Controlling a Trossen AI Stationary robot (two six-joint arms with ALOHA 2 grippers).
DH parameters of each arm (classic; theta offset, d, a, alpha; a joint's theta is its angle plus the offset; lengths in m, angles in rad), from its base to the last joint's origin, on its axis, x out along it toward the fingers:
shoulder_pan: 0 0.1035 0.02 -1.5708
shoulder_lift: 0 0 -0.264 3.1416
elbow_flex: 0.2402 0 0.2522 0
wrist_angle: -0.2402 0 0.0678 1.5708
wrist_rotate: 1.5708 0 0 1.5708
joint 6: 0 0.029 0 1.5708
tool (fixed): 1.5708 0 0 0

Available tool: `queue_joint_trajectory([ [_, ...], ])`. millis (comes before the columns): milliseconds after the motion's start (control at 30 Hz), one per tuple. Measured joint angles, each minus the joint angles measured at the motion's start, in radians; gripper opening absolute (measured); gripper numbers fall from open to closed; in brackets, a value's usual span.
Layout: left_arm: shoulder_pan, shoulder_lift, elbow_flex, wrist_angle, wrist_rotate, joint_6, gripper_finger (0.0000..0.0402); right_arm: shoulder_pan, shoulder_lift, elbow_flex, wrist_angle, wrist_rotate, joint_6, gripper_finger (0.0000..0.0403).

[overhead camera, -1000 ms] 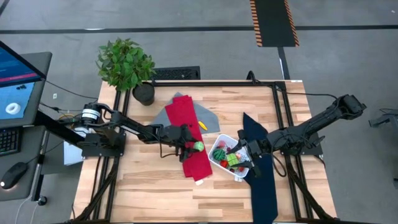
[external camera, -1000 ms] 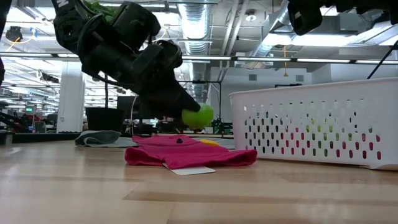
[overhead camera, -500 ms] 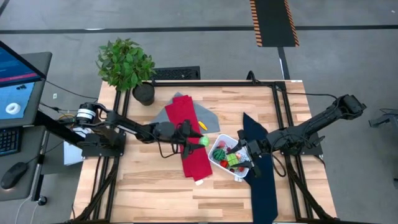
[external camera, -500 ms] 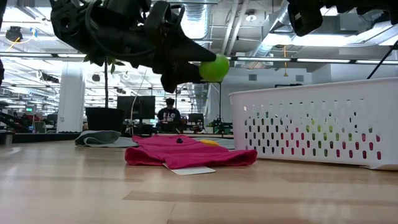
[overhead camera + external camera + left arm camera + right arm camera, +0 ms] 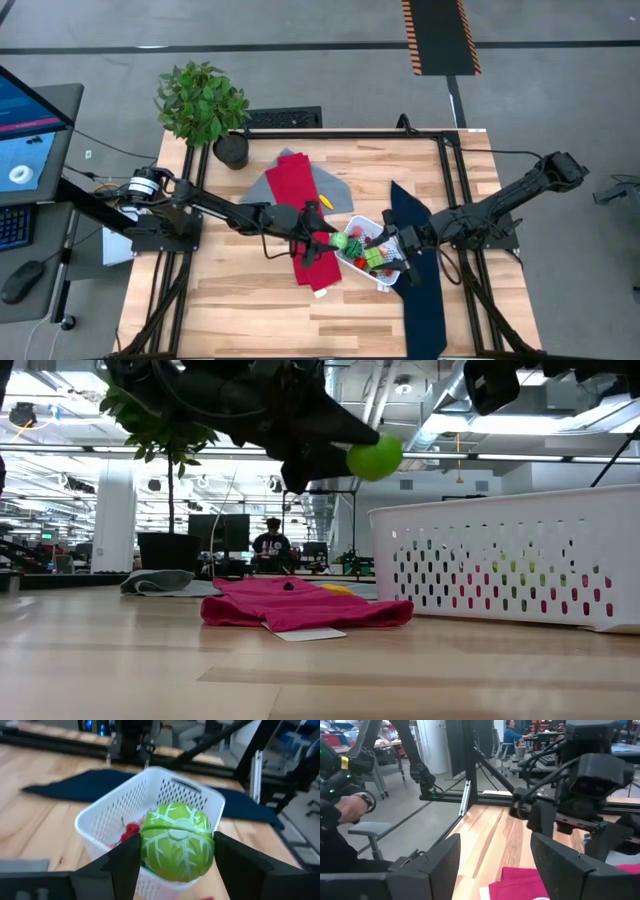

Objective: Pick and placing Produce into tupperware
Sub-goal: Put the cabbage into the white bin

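Only the left wrist view shows the pale veins on the green cabbage [image 5: 176, 842] clamped in the left gripper [image 5: 175, 855], just short of the white tub [image 5: 150, 795]. The right gripper [image 5: 405, 258], fingers apart, waits above the tub on the wooden table [image 5: 240, 300], offices behind.

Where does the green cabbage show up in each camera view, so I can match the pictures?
High view: the green cabbage sits in the left gripper at the white tub's left edge.
Low view: it hangs upper centre, above and left of the tub.
Left wrist view: it fills the centre, in front of the tub.
Right wrist view: not in it.
Shared landmark: the white tub.
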Motion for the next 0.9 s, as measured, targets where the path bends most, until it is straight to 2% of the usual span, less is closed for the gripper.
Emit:
queue_joint_trajectory([
  [167,0.002,0.0,0.013,-0.036,0.006,-0.001,0.0233,0.008,0.0,0.0,0.0,0.0,-0.006,0.0265],
  [300,0.002,0.0,0.013,0.022,0.06,0.007,0.023,0.008,0.0,0.0,0.0,0.0,-0.006,0.0265],
  [567,0.006,0.117,0.094,0.014,0.083,-0.019,0.0223,0.01,0.0,0.0,0.014,0.004,-0.046,0.0265],
  [667,-0.001,0.148,0.124,0.008,0.098,-0.017,0.0228,0.028,0.0,0.0,0.018,0.052,-0.057,0.0265],
  [800,-0.001,0.175,0.161,-0.079,0.097,-0.02,0.0232,0.069,0.0,0.0,0.02,0.154,-0.095,0.0265],
  [900,-0.002,0.198,0.184,-0.099,0.05,-0.023,0.0233,0.095,-0.005,0.0,0.027,0.195,-0.104,0.0265],
])
